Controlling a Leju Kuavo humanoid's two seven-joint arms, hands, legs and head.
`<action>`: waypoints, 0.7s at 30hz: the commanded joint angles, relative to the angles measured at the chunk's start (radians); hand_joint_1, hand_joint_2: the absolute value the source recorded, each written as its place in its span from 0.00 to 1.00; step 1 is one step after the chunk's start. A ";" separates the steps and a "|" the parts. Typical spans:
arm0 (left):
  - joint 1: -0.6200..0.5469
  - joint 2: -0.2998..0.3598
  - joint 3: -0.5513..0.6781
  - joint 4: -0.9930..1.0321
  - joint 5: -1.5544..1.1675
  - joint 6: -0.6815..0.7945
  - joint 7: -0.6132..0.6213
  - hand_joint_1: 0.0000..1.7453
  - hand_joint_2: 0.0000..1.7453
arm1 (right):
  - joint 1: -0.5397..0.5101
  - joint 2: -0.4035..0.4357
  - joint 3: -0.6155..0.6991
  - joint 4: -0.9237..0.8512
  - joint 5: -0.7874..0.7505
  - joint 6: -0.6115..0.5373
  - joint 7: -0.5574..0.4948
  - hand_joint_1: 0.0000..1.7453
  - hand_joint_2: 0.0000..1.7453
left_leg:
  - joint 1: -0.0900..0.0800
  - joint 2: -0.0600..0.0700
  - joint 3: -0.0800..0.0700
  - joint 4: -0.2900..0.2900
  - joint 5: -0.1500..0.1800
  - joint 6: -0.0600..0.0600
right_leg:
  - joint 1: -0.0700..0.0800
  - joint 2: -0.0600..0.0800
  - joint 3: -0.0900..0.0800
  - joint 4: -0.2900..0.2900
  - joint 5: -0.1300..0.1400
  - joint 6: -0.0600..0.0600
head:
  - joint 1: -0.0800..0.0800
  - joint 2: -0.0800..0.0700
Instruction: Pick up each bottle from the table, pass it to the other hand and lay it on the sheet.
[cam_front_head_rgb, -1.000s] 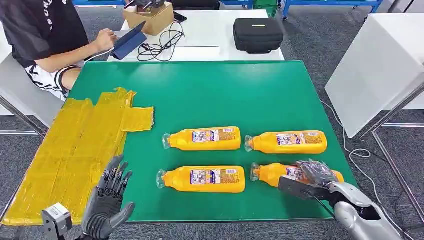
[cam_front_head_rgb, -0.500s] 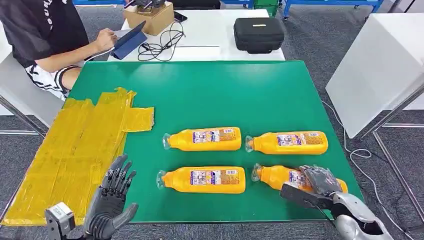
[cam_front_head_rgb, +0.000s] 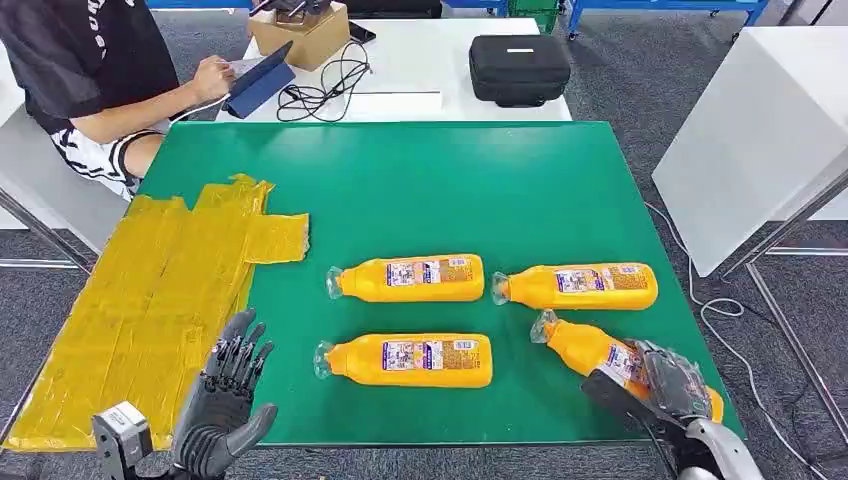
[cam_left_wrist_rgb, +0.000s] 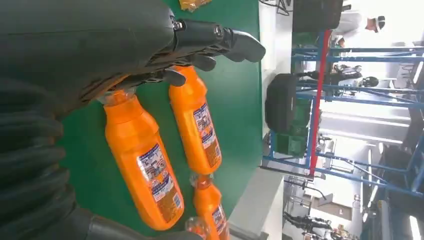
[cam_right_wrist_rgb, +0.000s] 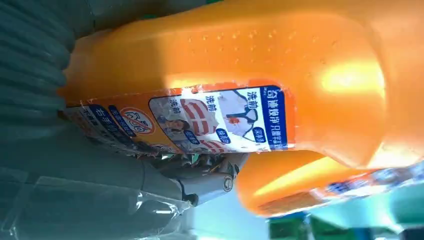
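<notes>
Four orange bottles on the green surface (cam_front_head_rgb: 420, 190), all lying on their sides with necks toward the robot's left. Right hand (cam_front_head_rgb: 668, 385) wrapped around the label of the near right bottle (cam_front_head_rgb: 590, 348), fingers (cam_front_head_rgb: 678, 372) curled over its body; this bottle angled, neck pointing away and to the left, base near the front edge. Far right bottle (cam_front_head_rgb: 575, 286) just beyond it, apart. Far left bottle (cam_front_head_rgb: 407, 278) and near left bottle (cam_front_head_rgb: 405, 360) parallel, untouched. Bottles closed, filled with orange colour; exact contents hard to tell. Yellow sheet (cam_front_head_rgb: 150, 300) spread flat at the left side of the surface, nothing on it. Left hand (cam_front_head_rgb: 222, 400) near the front edge beside the sheet, fingers (cam_front_head_rgb: 238, 352) spread apart, holding nothing.
</notes>
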 joint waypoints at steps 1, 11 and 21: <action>-0.002 -0.041 0.057 0.018 0.003 -0.005 0.012 0.00 1.00 | 0.131 0.090 -0.074 -0.112 -0.025 -0.067 0.014 1.00 1.00 | 0.001 -0.001 0.000 -0.001 -0.001 -0.001 | 0.001 -0.002 0.004 -0.002 -0.001 0.000 | 0.000 0.000; -0.022 -0.031 0.043 -0.008 -0.020 -0.003 -0.028 0.00 1.00 | 0.198 0.255 -0.135 -0.376 -0.106 -0.161 -0.232 1.00 1.00 | 0.000 0.001 -0.003 0.000 0.000 -0.001 | 0.000 0.000 0.001 0.000 0.000 0.000 | 0.000 0.000; -0.054 -0.042 0.029 -0.018 -0.062 -0.044 -0.029 0.00 1.00 | 0.206 0.263 -0.090 -0.518 -0.107 -0.166 -0.315 1.00 1.00 | 0.000 0.001 -0.006 0.000 0.000 -0.001 | 0.000 -0.001 -0.002 0.001 -0.001 0.001 | 0.000 0.000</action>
